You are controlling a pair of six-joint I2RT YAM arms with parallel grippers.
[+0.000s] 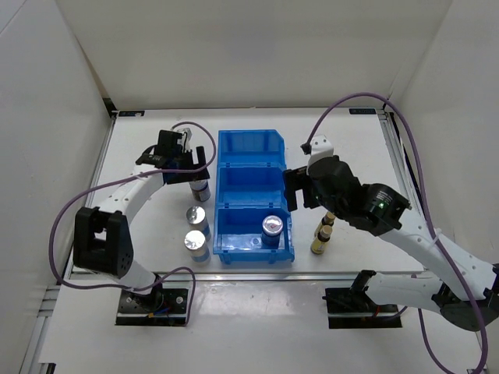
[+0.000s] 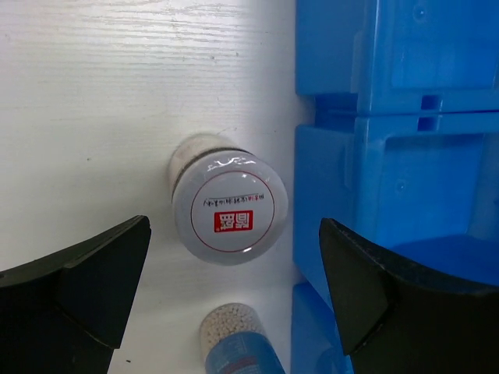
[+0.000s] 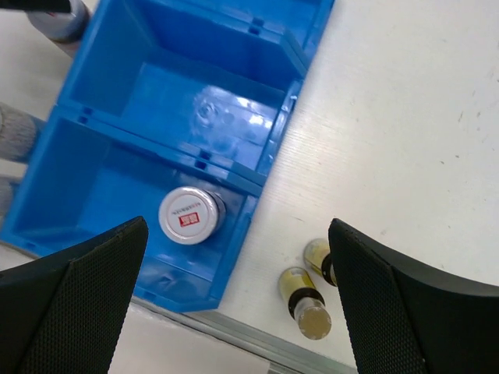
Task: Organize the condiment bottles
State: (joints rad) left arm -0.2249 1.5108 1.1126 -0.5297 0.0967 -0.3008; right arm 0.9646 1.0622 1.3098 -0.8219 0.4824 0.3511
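While the left claw (image 2: 234, 230) hangs wide open over a jar (image 2: 230, 209) on the tabletop (image 2: 93, 93), the right claw (image 3: 238, 226) is open too, beside the bin (image 3: 117, 86) with a second jar (image 3: 188, 216) inside.

- A shaker (image 2: 234, 343) was cut off by the bottom edge of the left wrist view.
- The jar (image 2: 231, 206) carried red cap print too small to read.
- The right arm (image 1: 351, 199) partly hid the amber bottles (image 1: 318, 243) from above.
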